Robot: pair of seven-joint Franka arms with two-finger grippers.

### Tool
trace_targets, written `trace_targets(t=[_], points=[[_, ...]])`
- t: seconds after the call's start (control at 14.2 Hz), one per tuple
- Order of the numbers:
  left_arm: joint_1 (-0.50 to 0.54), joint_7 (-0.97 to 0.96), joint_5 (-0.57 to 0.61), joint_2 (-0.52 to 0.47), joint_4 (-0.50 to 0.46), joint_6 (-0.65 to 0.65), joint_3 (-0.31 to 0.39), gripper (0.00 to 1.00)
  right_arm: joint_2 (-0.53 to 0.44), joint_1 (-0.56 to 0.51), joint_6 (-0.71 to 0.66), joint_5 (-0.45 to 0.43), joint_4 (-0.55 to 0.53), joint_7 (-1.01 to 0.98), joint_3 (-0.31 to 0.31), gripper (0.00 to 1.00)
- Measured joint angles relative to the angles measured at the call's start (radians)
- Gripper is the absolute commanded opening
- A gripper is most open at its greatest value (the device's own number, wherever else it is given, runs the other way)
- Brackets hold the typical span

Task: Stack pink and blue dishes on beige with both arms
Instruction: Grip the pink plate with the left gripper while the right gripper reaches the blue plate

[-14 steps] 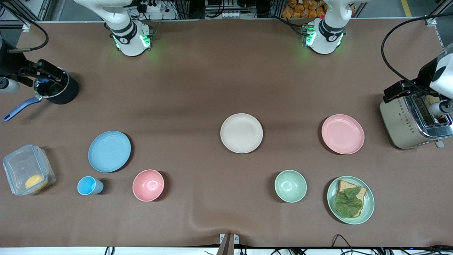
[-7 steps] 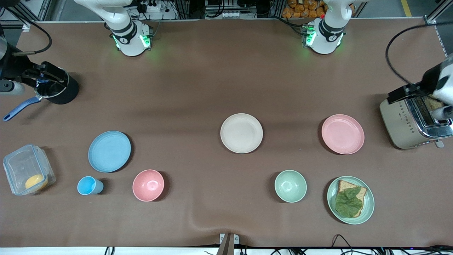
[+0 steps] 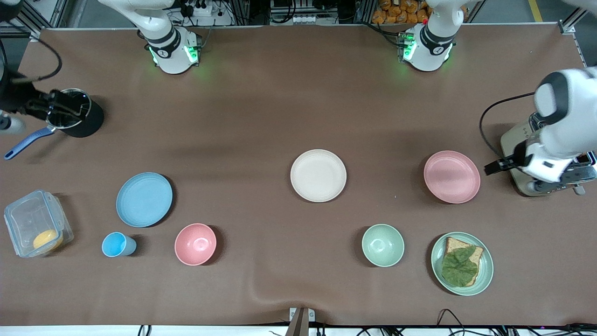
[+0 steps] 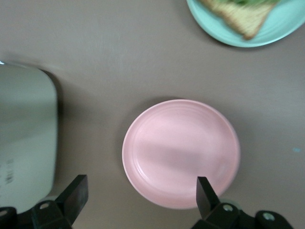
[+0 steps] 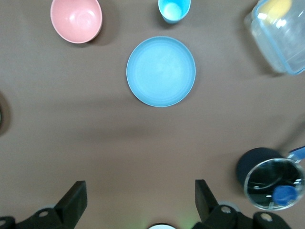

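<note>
Three matching plates lie apart on a brown-covered tabletop (image 3: 280, 116): the beige plate (image 3: 318, 175) near the middle, the pink plate (image 3: 451, 177) toward the left arm's end, the blue plate (image 3: 144, 199) toward the right arm's end and slightly nearer the front camera. The cover shows a small ripple at its near edge. The left hand (image 4: 140, 202) hangs over the strip between the pink plate (image 4: 181, 152) and a toaster (image 3: 536, 158), its fingers (image 4: 76, 193) spread wide and holding nothing. The right hand (image 5: 138, 205) is up over the tabletop near a black pot (image 3: 74, 119) with a blue handle, fingers (image 5: 74, 200) likewise wide apart and empty; its wrist view looks down on the blue plate (image 5: 161, 71). Nearer the front camera sit a blue cup (image 3: 116, 244), a pink bowl (image 3: 195, 244), a green bowl (image 3: 383, 245) and a green plate (image 3: 485, 270) bearing bread and a leaf. A clear box (image 3: 35, 224) with something yellow inside rests at the right arm's end. Past the arms' bases, cables and metal framing line the room's edge.
</note>
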Motion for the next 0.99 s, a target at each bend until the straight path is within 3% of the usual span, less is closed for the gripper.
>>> trace_targets(t=[0.21, 0.56, 0.99], points=[[0.01, 0.0, 0.0, 0.043, -0.097, 0.129, 0.0, 1.0, 0.134, -0.053, 0.114, 0.011, -0.016, -0.064, -0.004, 1.0], [0.025, 0.0, 0.0, 0.139, -0.128, 0.215, -0.001, 1.0, 0.414, -0.095, 0.379, -0.012, -0.02, -0.085, -0.009, 1.0], [0.075, 0.0, 0.0, 0.202, -0.127, 0.269, 0.0, 1.0, 0.534, -0.102, 0.593, -0.086, -0.042, -0.085, -0.01, 1.0]])
